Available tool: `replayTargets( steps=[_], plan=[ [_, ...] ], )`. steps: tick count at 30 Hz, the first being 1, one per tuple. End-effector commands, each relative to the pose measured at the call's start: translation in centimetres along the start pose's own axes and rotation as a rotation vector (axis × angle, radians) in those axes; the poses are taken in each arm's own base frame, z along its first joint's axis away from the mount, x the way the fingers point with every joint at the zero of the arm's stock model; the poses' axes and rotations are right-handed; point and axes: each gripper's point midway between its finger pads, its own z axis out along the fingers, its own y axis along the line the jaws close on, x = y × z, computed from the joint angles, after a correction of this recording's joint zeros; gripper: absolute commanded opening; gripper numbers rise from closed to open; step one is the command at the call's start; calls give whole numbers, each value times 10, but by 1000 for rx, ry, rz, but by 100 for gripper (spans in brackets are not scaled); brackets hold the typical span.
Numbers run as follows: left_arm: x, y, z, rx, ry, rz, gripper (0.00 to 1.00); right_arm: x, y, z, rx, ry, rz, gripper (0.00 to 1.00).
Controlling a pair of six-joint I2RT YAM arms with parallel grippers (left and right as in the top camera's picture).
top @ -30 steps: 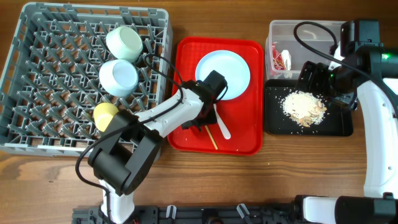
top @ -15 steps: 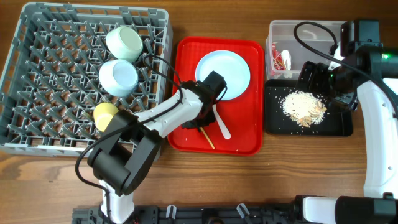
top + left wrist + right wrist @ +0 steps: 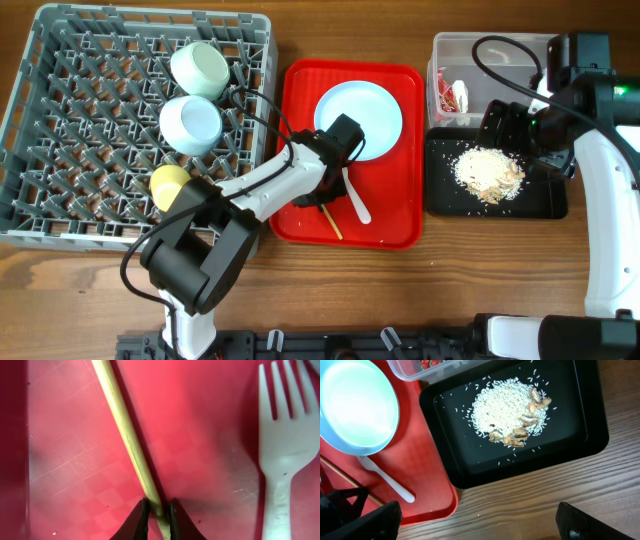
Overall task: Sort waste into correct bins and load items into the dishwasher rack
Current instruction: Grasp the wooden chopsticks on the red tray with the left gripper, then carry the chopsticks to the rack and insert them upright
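Note:
On the red tray (image 3: 305, 100) lies a thin wooden chopstick (image 3: 125, 435), and my left gripper (image 3: 160, 512) is shut on its near end; its tip pokes out below the gripper (image 3: 322, 200) as a short stick (image 3: 336, 227). A white plastic fork (image 3: 356, 198) lies just right of it, below the round white plate (image 3: 360, 118). The grey dishwasher rack (image 3: 70, 150) holds two pale bowls (image 3: 200, 68) (image 3: 190, 123) and a yellow cup (image 3: 170, 185). My right gripper (image 3: 477, 525) hangs open over the table by the black tray (image 3: 590, 435), nothing between its fingers.
The black tray (image 3: 545, 200) holds rice-like food scraps (image 3: 488, 172). Behind it the clear tub (image 3: 470, 50) contains a red-and-white wrapper (image 3: 455, 97). The fork (image 3: 282, 460) lies close to the held chopstick. Bare wooden table runs along the front.
My left gripper's jaws have closed onto the chopstick, whose free end has shifted slightly left. The right arm has not moved.

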Motion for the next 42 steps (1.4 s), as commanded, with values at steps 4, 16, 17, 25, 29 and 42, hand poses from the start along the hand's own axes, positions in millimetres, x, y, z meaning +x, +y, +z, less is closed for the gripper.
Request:
replayTargets(
  steps=[4,16,17,25,29,42],
  plan=[
    [5,-1,15,4,13,3,9,-2,-3,-4,13,-16,-12,100],
    [-14,3,9,32,-22,-37,4,0,-3,-4,16,-9,-13,100],
    [-17,4,5,39,-29,-44,4,0,-3,-4,16,-9,-13,100],
    [-50,1,-53,135,-161,141,4,1,-4,-4,16,-6,-13,100],
    [-59,9,-86,159,-233,267,4,1,-4,-4,16,-6,-13,100],
    [-105,76,-160,139,-442,370,4,1,-4,-4,16,-6,-13,100]
  ],
)
